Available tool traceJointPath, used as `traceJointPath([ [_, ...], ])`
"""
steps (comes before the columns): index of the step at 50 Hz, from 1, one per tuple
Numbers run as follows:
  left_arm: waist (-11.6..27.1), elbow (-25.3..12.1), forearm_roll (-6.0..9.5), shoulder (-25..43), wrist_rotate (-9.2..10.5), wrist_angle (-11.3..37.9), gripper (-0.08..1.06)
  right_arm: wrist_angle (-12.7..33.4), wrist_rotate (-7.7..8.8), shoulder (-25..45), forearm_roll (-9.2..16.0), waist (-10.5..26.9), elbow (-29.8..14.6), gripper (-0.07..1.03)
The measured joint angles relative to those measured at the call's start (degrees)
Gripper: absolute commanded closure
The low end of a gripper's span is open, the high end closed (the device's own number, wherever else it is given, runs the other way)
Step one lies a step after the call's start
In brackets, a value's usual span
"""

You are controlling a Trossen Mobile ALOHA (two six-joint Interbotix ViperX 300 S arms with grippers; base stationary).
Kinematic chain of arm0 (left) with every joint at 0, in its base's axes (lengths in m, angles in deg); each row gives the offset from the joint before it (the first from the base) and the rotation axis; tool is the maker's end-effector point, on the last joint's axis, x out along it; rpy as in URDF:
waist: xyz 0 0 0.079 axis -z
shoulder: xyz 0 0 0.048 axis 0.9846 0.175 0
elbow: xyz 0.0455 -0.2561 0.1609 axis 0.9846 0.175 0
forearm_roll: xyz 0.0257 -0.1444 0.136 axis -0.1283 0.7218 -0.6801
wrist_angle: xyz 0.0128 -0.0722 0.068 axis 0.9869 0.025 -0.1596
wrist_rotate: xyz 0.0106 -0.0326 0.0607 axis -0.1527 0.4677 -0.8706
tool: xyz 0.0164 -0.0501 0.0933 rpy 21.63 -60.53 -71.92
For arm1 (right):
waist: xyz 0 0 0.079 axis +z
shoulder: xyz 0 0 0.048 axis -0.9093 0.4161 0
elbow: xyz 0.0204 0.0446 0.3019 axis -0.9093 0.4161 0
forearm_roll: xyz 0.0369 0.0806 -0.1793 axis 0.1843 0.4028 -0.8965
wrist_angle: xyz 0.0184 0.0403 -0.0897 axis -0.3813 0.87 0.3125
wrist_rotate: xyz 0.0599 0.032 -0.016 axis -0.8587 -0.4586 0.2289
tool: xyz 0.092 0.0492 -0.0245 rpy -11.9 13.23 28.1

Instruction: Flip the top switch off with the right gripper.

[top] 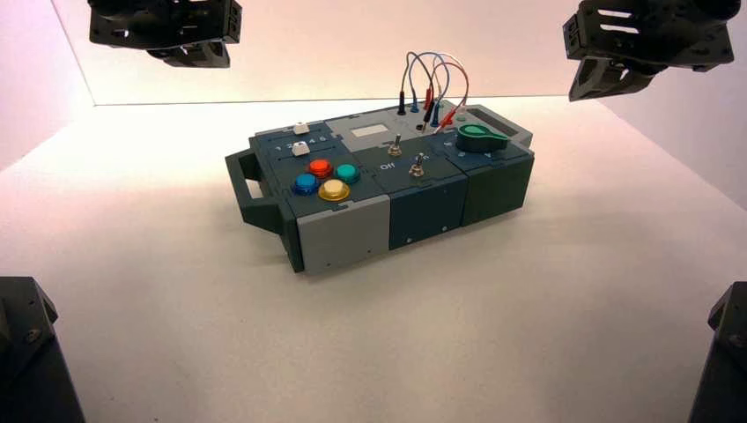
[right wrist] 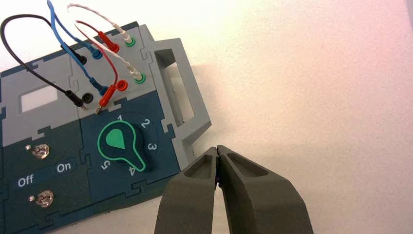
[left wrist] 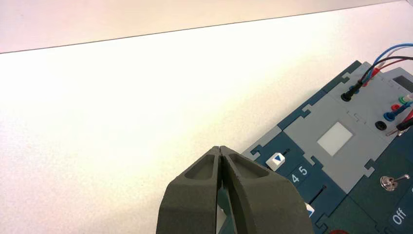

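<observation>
The top switch [top: 395, 147] is a slim silver toggle on the dark middle panel of the box [top: 343, 233], behind its twin toggle [top: 417, 167]. It also shows in the right wrist view [right wrist: 40, 151] and in the left wrist view [left wrist: 388, 182]. My right gripper [top: 583, 90] hangs low at the far right, to the right of the box; in the right wrist view [right wrist: 216, 148] it is shut and empty, past the box's grey handle [right wrist: 179, 92]. My left gripper [top: 189, 57] is parked at the far left, shut and empty [left wrist: 220, 148].
The box bears a green knob [top: 480, 137], red, teal, blue and yellow buttons [top: 321, 167], two white slider caps [top: 300, 147] and looped wires [top: 432, 84] at its back. The "Off" and "On" lettering [right wrist: 44, 174] lies between the toggles. Dark arm bases [top: 26, 352] stand at the near corners.
</observation>
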Motion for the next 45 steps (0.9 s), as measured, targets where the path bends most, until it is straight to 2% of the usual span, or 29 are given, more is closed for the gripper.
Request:
traceJointPath([
  [20,-0.09,0.00,-0.09,0.00,0.00,0.00,1.01,0.00,0.00,0.44,0.09,0.00,0.00,0.99],
  [28,0.00,0.00,0.00,-0.09,0.00,1.14,1.01,1.49,0.00,0.44,0.09,0.26,-0.53,0.99],
  [32,-0.09,-0.26,0.00,-0.18,0.35,3.52,1.01,2.11,0.00,0.44,0.09,0.97,-0.97,0.99],
  [45,0.00,-4.83,0.09,-0.62,0.53,17.23,1.01,3.52,0.00,0.97,0.00,7.56,-3.25,0.99],
])
